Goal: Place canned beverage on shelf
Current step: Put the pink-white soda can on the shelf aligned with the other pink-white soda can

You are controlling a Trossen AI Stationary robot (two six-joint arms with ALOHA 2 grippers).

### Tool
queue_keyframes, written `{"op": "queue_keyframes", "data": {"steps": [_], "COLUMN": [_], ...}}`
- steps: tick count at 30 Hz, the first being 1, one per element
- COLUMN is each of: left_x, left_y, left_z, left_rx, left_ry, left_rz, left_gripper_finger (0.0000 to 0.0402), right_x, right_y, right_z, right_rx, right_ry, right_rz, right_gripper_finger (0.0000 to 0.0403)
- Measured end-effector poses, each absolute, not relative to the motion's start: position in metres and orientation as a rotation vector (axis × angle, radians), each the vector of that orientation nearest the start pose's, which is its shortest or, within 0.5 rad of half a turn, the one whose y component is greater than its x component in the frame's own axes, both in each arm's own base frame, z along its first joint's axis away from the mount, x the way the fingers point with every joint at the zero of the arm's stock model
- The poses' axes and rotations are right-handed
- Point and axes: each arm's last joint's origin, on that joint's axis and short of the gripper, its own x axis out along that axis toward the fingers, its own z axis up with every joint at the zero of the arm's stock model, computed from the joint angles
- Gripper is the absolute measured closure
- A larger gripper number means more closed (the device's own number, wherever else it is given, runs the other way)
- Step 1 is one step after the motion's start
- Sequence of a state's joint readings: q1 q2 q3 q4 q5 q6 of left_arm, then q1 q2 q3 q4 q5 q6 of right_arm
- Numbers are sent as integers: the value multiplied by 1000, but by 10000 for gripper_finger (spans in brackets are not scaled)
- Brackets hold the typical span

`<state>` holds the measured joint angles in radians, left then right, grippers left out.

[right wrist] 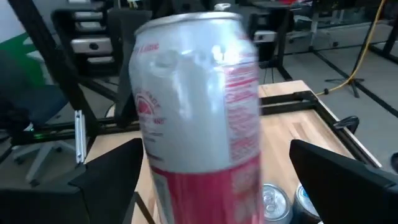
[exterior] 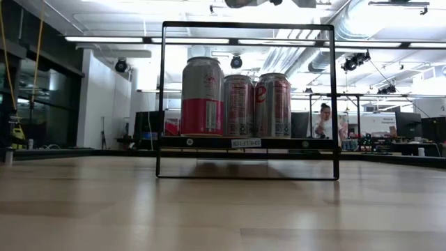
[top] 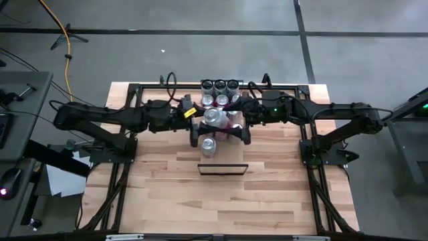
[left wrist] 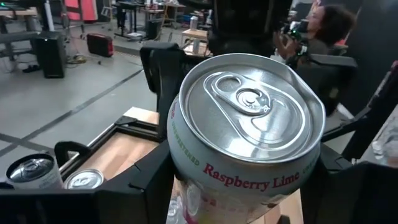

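Silver-and-red "Raspberry Lime" beverage can [left wrist: 245, 127] held above table centre, clasped by left gripper [top: 204, 124], lid tipped toward its wrist camera. Right gripper [top: 235, 126] at can's 3 o'clock, fingers spread wide either side, not touching. Pale wooden shelf [exterior: 244, 142] in black frame carries rows of cans. Cluster of spare cans [top: 220, 92] at 12 o'clock.

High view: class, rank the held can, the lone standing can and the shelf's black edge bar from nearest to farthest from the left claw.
1. held can, in the left claw.
2. lone standing can, just in front.
3. black edge bar, at the shelf end.
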<state>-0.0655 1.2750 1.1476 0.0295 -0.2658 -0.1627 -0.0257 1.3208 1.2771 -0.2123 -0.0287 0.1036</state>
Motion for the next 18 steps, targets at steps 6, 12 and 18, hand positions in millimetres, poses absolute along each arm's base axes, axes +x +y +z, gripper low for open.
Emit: {"op": "queue_keyframes", "data": {"steps": [6,12,18], "left_x": [303,304,304], "left_y": [-8,-8,-8], "left_z": [376,378,378], "left_rx": [-111,-109,-110], "left_ry": [96,96,95], "left_rz": [219,202,201], "left_gripper_finger": [207,207,207], "right_x": [307,311,311], "right_y": [-6,-5,-6], "right_z": [373,368,368], "right_rx": [122,105,131], "right_ry": [296,312,315], "right_rz": [41,47,37], "right_gripper_finger": [13,14,52]}}
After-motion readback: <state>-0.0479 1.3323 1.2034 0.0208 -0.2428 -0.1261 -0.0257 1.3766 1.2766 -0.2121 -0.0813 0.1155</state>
